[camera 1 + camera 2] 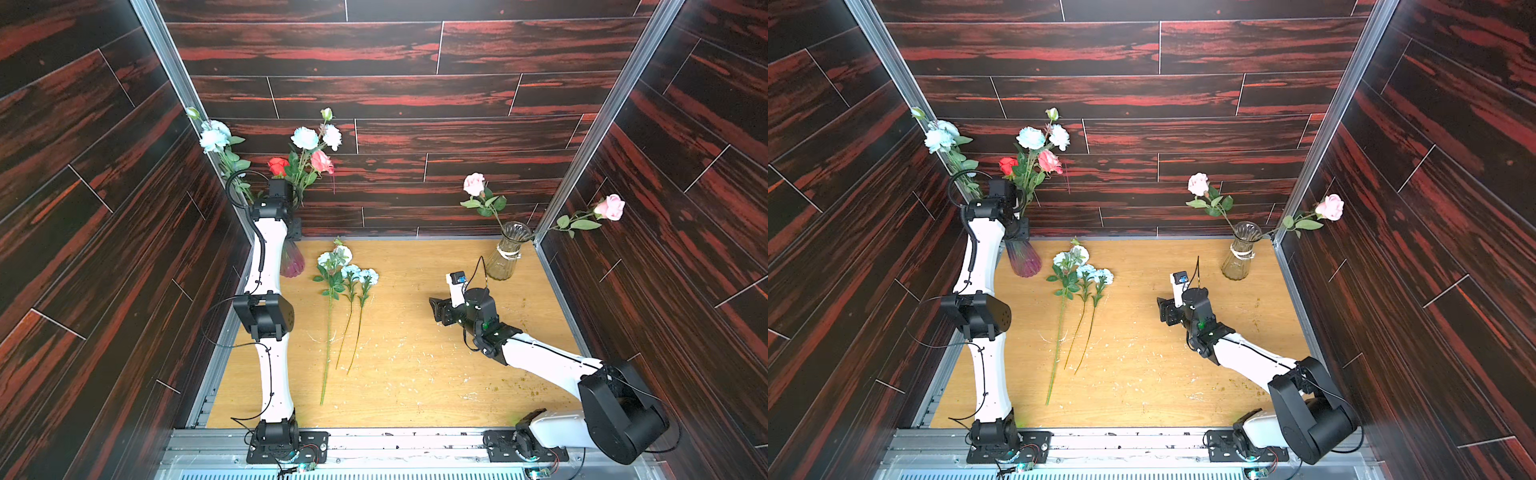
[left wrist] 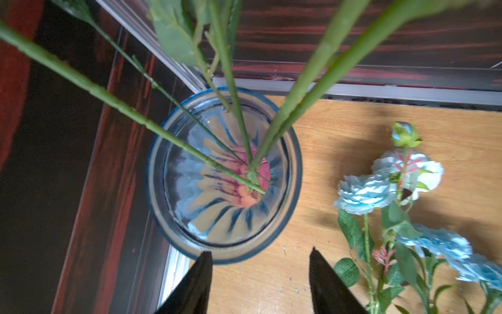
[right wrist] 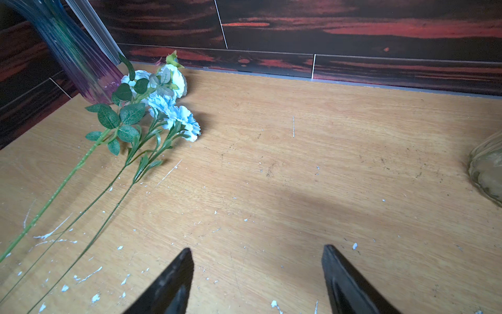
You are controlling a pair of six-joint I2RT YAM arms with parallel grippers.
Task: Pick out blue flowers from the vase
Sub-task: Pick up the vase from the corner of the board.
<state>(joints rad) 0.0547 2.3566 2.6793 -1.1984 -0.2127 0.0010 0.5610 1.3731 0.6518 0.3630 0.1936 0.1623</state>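
A vase (image 1: 292, 264) stands in the far left corner of the worktop (image 1: 415, 374), flower stems (image 1: 307, 166) in it, the left gripper (image 2: 259, 254) above it. Just right of it three loose stems (image 1: 349, 286) lie side by side, blooms toward the back wall (image 1: 415, 124). A second vase (image 1: 505, 257) stands in the far right corner, the right gripper (image 3: 258, 248) before it.
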